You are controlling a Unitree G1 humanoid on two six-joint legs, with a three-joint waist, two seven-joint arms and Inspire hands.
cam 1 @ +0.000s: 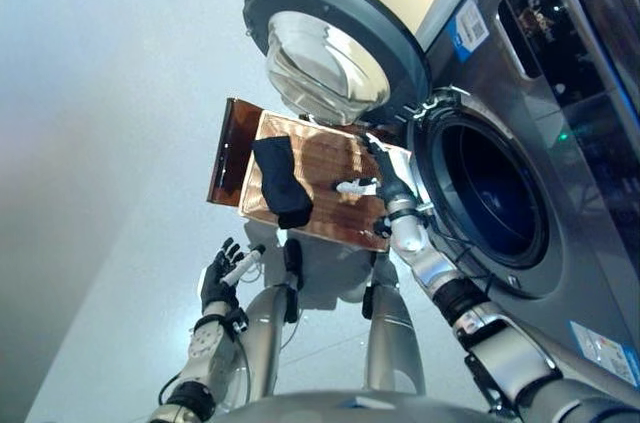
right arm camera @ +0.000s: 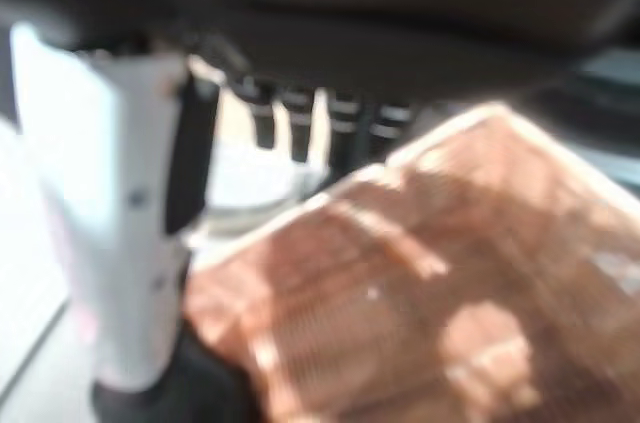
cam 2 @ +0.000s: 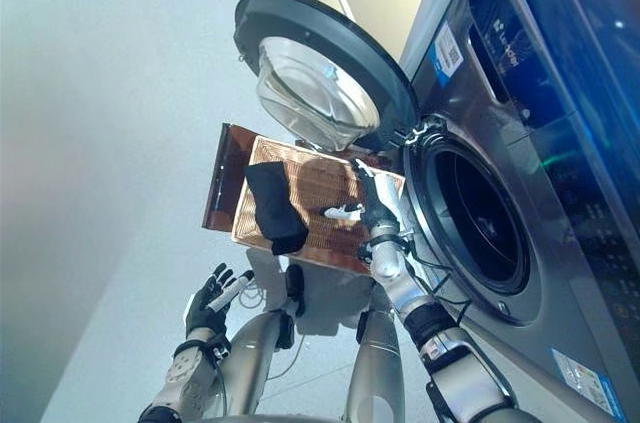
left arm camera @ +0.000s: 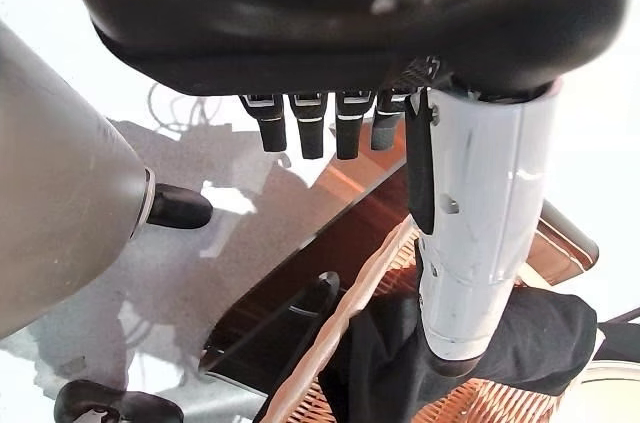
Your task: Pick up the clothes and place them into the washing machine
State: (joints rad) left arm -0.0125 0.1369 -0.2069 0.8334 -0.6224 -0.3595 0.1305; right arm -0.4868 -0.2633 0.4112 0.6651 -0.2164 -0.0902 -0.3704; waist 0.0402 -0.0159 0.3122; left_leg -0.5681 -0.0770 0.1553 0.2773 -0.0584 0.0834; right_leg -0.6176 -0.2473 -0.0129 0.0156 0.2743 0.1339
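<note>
Right wrist view blurred: right hand fingers over wicker basket.

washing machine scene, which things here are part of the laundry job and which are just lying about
Part of the job:
- black garment, lying in the wicker basket
- washing machine, its door swung open, drum showing
- right hand, open, over the basket
- left hand, open, low and away from the basket

Just lying about:
- brown stand under the basket
- floor
</note>
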